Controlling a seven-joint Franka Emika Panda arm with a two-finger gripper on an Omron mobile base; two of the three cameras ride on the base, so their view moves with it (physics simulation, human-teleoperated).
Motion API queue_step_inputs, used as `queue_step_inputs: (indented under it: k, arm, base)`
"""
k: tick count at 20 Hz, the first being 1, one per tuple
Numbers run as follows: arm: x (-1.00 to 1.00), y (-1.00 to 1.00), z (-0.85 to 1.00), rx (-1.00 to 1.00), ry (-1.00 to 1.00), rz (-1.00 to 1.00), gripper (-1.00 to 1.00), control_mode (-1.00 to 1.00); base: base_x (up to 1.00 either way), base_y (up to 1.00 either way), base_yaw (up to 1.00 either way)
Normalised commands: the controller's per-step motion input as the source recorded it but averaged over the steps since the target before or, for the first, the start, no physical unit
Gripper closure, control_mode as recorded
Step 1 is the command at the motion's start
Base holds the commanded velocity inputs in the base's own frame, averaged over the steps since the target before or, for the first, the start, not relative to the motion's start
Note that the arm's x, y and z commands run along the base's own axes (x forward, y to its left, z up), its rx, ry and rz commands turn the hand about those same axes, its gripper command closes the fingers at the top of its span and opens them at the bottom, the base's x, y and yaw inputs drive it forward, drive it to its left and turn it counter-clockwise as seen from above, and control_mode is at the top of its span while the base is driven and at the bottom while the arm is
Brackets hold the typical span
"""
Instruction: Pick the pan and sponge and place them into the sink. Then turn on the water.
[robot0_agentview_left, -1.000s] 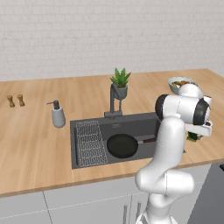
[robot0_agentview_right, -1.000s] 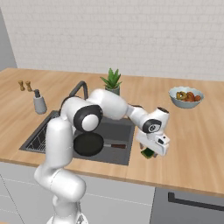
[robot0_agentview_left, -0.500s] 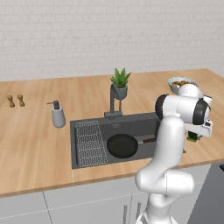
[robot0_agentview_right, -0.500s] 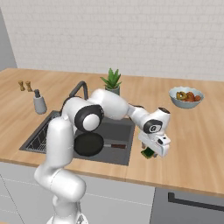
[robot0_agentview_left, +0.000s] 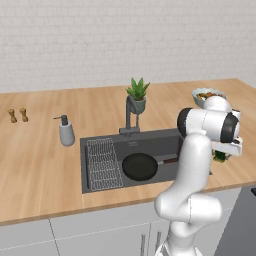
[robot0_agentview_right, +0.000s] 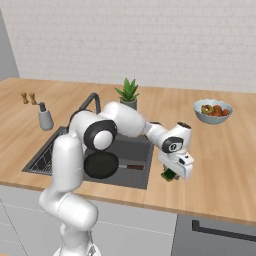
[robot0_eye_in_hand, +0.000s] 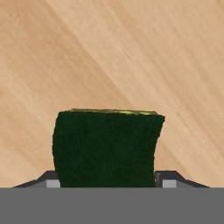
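The pan lies in the sink, so that part is done. The sponge sits on the tabletop right of the sink, between the gripper fingers; I cannot tell if it is squeezed. No water runs

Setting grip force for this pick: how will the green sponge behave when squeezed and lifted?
The sponge likely gives: its right edge already bows inward between the hand's fingertips. It probably weighs little, being a small block beside the pan. Its flat faces make rolling unlikely.
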Motion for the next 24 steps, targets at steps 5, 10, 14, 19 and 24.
queue_step_inputs:
  k: [5,10,14,19,24]
  arm:
    - [-0.06,0.11,0.27,-0.01,-0.01,0.00,1.00,-1.00]
    - [0.00,0.69,0.71,-0.09,0.00,0.18,1.00,-1.00]
    - [0.00,0.98,0.36,-0.06,0.00,0.31,1.00,-1.00]
    - [0.00,1.00,-0.03,-0.03,0.01,0.32,1.00,-1.00]
    - [0.00,0.95,-0.14,0.00,0.00,0.27,1.00,-1.00]
  base:
    - [0.00,0.00,0.00]
    - [0.00,0.00,0.00]
    - [0.00,0.00,0.00]
    - [0.00,0.00,0.00]
    - [0.00,0.00,0.00]
